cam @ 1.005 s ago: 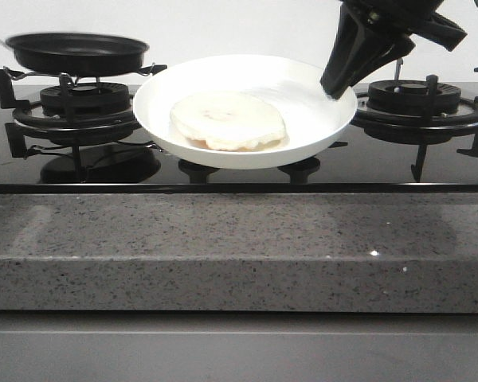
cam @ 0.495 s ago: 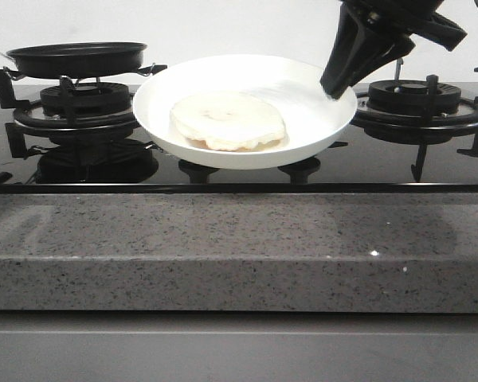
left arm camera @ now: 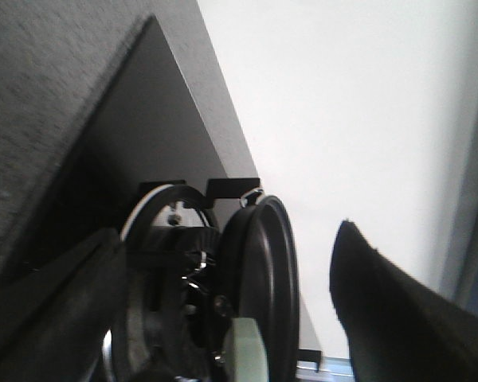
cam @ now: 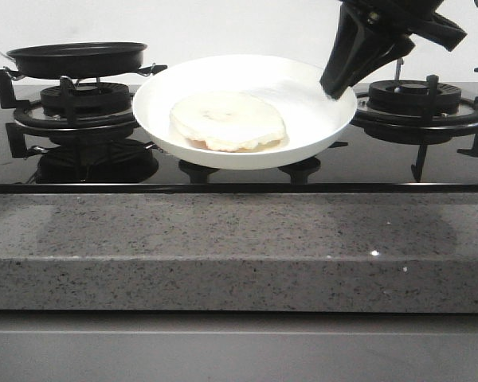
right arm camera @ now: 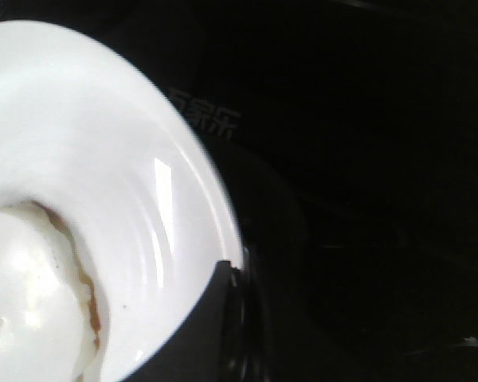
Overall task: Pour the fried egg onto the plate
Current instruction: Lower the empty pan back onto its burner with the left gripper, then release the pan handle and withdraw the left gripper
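Note:
The white plate (cam: pixel 311 119) hangs tilted toward me above the middle of the stove. The fried egg (cam: pixel 227 119) lies on it as a pale cream disc, with no yolk showing. My right gripper (cam: pixel 334 87) is shut on the plate's right rim. In the right wrist view one dark finger (right arm camera: pixel 211 318) overlaps the plate's rim (right arm camera: pixel 103 159), and the egg (right arm camera: pixel 24 302) is beside it. The black frying pan (cam: pixel 78 57) sits on the left burner. My left gripper (left arm camera: pixel 223 318) has its jaws wide apart around the pan's pale handle (left arm camera: pixel 245 350), with the pan (left arm camera: pixel 267 278) seen edge-on.
The black glass stove has a left burner grate (cam: pixel 84 99) under the pan and a right burner grate (cam: pixel 418 95) behind the right arm. A grey speckled stone counter edge (cam: pixel 239 247) runs along the front. A white wall stands behind.
The frying pan has come down and levelled on the left burner. The plate, the egg and the right gripper have not moved.

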Robot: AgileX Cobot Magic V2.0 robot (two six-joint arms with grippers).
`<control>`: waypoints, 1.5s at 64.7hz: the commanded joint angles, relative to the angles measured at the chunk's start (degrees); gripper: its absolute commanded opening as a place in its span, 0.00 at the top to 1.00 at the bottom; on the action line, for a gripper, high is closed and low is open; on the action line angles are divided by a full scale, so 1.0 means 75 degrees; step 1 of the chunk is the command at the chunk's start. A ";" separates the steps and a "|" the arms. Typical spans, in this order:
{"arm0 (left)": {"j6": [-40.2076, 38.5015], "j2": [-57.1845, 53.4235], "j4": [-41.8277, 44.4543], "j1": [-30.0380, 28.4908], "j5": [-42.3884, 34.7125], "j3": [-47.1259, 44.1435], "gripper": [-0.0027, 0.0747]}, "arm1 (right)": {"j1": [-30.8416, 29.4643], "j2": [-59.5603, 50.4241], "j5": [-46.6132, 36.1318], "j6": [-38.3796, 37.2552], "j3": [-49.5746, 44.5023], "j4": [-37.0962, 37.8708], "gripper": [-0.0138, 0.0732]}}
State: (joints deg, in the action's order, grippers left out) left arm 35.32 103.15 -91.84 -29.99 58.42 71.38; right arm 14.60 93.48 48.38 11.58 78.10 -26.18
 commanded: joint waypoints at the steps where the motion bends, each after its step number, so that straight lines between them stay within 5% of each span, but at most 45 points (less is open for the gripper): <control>1: 0.0094 -0.0689 -0.0016 -0.0116 0.0476 0.0240 0.29 | -0.0010 -0.0288 -0.0318 0.0023 0.0212 -0.0281 0.91; 14: 0.0225 -0.1751 0.1432 0.0022 0.0495 0.0542 0.29 | -0.0010 -0.0288 -0.0318 0.0023 0.0212 -0.0281 0.91; 31: -0.0463 -0.3741 0.4336 0.1505 -0.0092 0.0881 0.29 | -0.0010 -0.0288 -0.0318 0.0023 0.0212 -0.0281 0.91; 49: -0.3718 -0.5650 1.0078 0.3999 -0.0546 0.0812 0.29 | -0.0010 -0.0288 -0.0318 0.0023 0.0212 -0.0281 0.91; 55: -0.4466 -0.6272 1.1150 0.4566 -0.0546 0.0408 0.29 | -0.0010 -0.0288 -0.0318 0.0023 0.0212 -0.0281 0.91; 75: -0.4638 -0.8217 1.1726 0.4943 -0.0659 -0.1578 0.29 | -0.0010 -0.0288 -0.0318 0.0023 0.0212 -0.0281 0.91; 97: -0.4638 -0.9092 1.1726 0.4943 -0.0580 -0.2325 0.29 | -0.0010 -0.0288 -0.0318 0.0023 0.0212 -0.0281 0.91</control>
State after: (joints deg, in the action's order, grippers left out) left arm 1.09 35.08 -3.82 6.54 57.61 52.75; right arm 14.60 93.48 48.38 11.58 78.10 -26.18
